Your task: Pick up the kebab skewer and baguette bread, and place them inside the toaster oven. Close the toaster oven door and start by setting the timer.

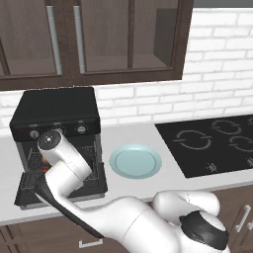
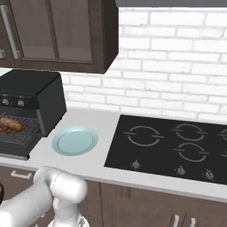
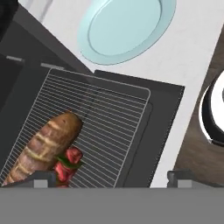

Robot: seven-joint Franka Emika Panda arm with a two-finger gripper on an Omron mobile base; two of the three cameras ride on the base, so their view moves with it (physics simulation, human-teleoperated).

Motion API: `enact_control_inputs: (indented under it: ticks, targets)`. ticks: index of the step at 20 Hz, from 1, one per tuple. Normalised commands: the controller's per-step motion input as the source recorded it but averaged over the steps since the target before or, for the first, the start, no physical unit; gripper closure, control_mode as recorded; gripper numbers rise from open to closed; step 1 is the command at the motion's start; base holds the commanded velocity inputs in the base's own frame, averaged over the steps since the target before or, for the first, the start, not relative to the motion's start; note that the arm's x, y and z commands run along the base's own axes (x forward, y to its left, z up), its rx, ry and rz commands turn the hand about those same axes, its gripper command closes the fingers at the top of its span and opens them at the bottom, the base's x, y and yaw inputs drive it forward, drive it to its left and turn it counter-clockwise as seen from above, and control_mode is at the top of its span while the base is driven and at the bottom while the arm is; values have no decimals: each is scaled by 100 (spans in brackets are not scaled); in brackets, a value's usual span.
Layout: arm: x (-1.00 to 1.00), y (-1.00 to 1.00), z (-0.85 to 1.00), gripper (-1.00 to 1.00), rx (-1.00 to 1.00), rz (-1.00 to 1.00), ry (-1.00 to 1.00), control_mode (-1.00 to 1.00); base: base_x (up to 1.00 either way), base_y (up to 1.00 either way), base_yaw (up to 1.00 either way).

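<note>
Baguette bread and skewer lying on the oven rack

Baguette bread [image 3: 43,146] is lying on the wire rack [image 3: 109,127] of the toaster oven [image 1: 55,111], with the kebab skewer [image 3: 66,165] touching its side. Toaster oven door [image 3: 164,113] is hanging open. Gripper [image 3: 111,180] is hovering above the rack, fingers spread wide, gripping nothing. Pale blue plate [image 1: 135,161] is sitting just beside the oven.

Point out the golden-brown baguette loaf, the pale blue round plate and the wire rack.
Golden-brown baguette loaf [image 3: 43,144]: hand view, middle of its crust.
Pale blue round plate [image 1: 135,161]: left base view, its flat centre.
Wire rack [image 3: 113,131]: hand view, bare wires right of the loaf.
</note>
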Motion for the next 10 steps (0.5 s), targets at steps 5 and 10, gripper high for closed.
enact_control_inputs:
  ticks: [5, 10]
  targets:
    - [3, 0, 0, -100, -25, 47, 8, -100, 0, 0, 0]
    - [-18, 0, 0, -100, -33, 48, 0, -100, 0, 0, 0]
